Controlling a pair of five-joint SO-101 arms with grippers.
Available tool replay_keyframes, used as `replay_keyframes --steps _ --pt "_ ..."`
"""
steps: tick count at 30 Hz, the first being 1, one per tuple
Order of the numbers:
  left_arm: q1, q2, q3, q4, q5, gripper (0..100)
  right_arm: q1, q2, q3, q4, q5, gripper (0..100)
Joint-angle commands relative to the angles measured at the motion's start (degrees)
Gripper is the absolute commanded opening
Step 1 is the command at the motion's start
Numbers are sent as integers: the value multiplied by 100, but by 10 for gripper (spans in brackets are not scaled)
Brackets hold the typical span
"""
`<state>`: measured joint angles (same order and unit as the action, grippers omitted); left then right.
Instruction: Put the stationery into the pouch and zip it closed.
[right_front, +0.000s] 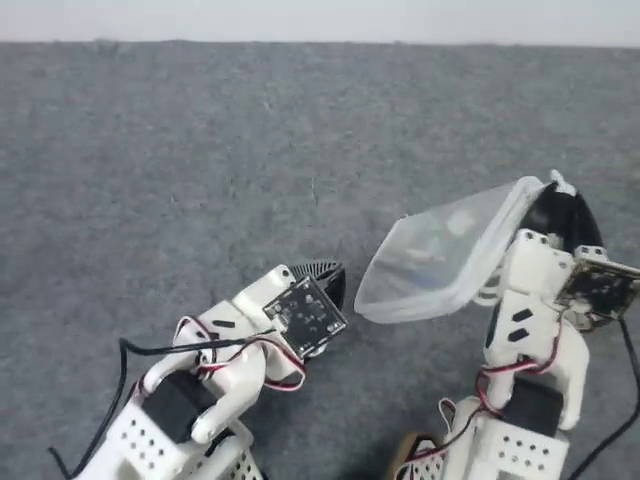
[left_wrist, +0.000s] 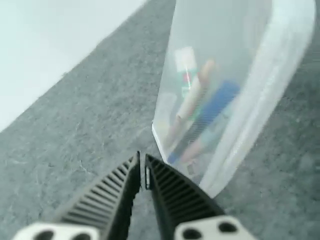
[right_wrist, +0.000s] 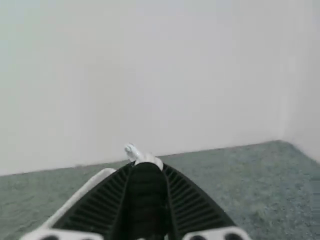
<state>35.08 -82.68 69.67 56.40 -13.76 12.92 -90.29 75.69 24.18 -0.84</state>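
Pouch (right_front: 440, 262) hangs off the tabletop (right_front: 200, 150) with stationery (left_wrist: 200, 115) inside, right hand (right_wrist: 142, 162) pinching its top edge. Left hand (left_wrist: 142, 167) is closed and empty beside the lower corner; I'd grip that corner before zipping.

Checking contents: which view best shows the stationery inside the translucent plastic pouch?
Left wrist view: the stationery shows as separate coloured items through the translucent plastic pouch. High view: faint smudges inside. Right wrist view: a pouch edge.

Bright, even, diffuse light; faint shadows.
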Motion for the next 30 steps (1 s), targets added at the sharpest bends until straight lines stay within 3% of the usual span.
replay_keyframes --steps 1,6,13,18,23,30 --pt "-26 -255 -4 9 202 9 -418 92 -352 769 88 135" --pt "-264 -615 127 9 598 32 -637 84 -1125 2299 44 303" --pt "-2101 -1785 163 9 1916 178 -637 84 -1635 4251 88 307" --pt "-3033 -2189 444 -202 2215 205 -585 84 -1116 4514 141 307" --pt "-3895 -2180 1147 -967 2233 206 -585 92 18 4462 1064 307" --pt "-4501 -2180 2281 -1829 2215 207 -488 84 554 4453 1248 307"
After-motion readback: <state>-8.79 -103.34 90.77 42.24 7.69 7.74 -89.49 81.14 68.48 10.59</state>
